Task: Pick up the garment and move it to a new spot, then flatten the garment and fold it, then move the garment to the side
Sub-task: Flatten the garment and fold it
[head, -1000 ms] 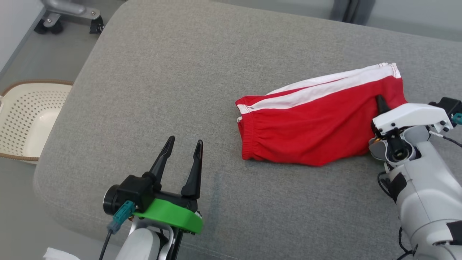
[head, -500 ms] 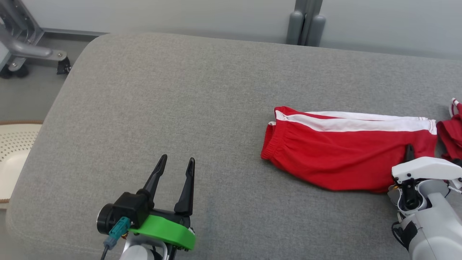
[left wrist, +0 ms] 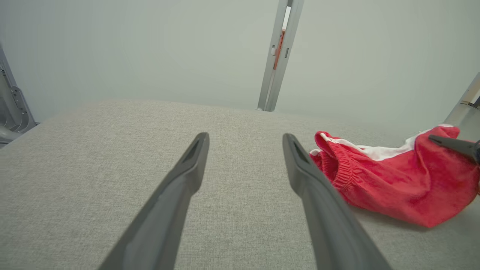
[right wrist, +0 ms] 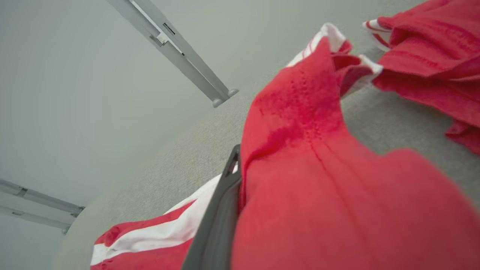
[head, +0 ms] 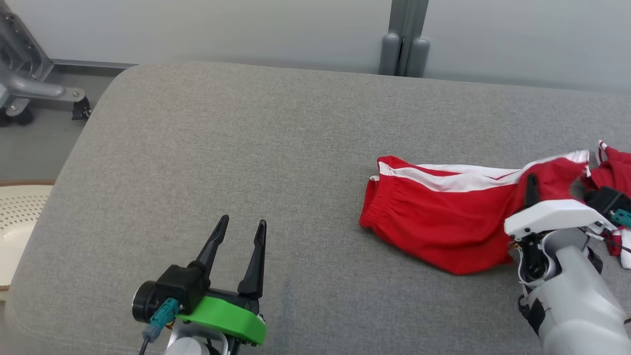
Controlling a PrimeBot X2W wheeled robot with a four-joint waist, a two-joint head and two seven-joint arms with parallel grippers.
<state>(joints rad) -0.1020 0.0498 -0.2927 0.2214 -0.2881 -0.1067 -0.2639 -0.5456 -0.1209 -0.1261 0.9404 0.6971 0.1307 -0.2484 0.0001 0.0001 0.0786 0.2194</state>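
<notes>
So here's where you're at: the red garment [head: 434, 231] with the white side stripe is on the right half of the grey cushion [head: 246, 148]. Your right gripper [head: 531, 178] has its jaws pressed together on the garment's right end. That end is pulled up off the cushion into a bunched peak, while the elastic waistband [head: 377, 207] at the left end lies down on the fabric. In the right wrist view one dark finger [right wrist: 221, 210] runs up beside the red cloth, which drapes right against it, and the other finger is hidden under the cloth. Just past the lifted hem there's a second red piece [head: 613, 167] with white trim at the far right of the cushion. It's just beside your garment and I honestly can't tell whether the two touch. Your left gripper [head: 243, 220] sits low on the left near the front edge of the cushion, jaws spread wide, with bare cushion showing between the fingers, well apart from the garment. In the left wrist view the waistband is off to the right of the right-hand finger. Down beside the cushion on the left there's a cream perforated basket [head: 17, 217]. A grey wheeled frame [head: 34, 91] is at the upper left, and a grey post [head: 403, 44] stands against the pale wall behind the cushion.
</notes>
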